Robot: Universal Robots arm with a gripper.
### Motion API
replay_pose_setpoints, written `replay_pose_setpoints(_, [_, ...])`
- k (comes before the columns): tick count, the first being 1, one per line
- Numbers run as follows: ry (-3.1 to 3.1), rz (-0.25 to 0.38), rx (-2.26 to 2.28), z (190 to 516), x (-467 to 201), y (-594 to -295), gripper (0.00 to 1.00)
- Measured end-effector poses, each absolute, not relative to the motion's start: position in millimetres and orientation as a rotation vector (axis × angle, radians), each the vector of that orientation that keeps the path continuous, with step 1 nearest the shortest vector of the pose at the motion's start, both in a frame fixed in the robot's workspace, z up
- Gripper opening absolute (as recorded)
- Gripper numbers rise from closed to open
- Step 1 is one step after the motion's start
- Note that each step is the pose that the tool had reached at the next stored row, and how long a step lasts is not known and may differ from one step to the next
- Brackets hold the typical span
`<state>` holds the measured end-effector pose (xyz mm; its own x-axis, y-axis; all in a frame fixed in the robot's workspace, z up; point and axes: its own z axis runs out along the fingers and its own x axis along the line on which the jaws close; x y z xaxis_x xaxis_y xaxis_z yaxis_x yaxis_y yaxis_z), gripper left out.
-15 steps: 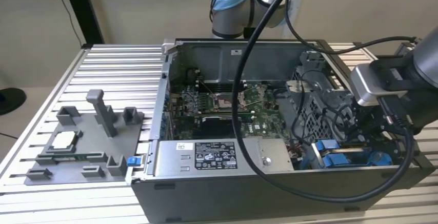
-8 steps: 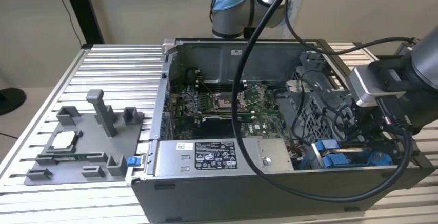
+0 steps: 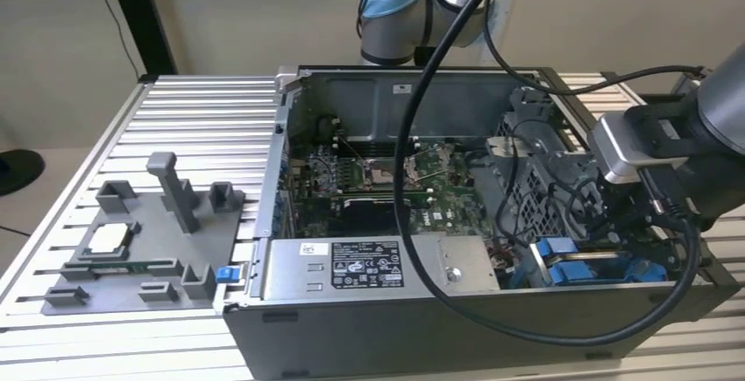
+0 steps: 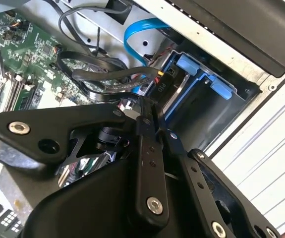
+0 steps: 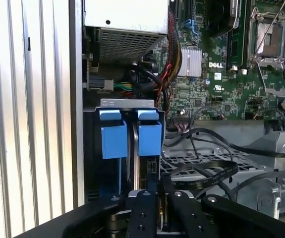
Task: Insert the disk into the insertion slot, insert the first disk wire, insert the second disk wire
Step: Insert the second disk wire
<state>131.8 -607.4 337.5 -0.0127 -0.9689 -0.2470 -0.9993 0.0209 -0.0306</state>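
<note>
The disk [image 5: 141,163] sits edge-on in the insertion slot [image 5: 95,158] at the case's corner, its bright blue plastic carrier tabs [image 5: 149,136] sticking up. In both wrist views the black metal gripper [image 5: 154,210] hangs right over it, fingers [image 4: 147,148] nearly together, can't tell if they pinch anything. The exterior view adds the ribbed aluminium table [image 3: 174,119] and grey plastic fixture tray [image 3: 128,259]
</note>
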Motion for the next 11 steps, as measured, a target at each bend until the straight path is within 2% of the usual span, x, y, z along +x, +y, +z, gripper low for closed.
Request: replay_pose_setpoints(11, [2.093,0.223,-2.058,328.4,131.1,-607.2,0.00])
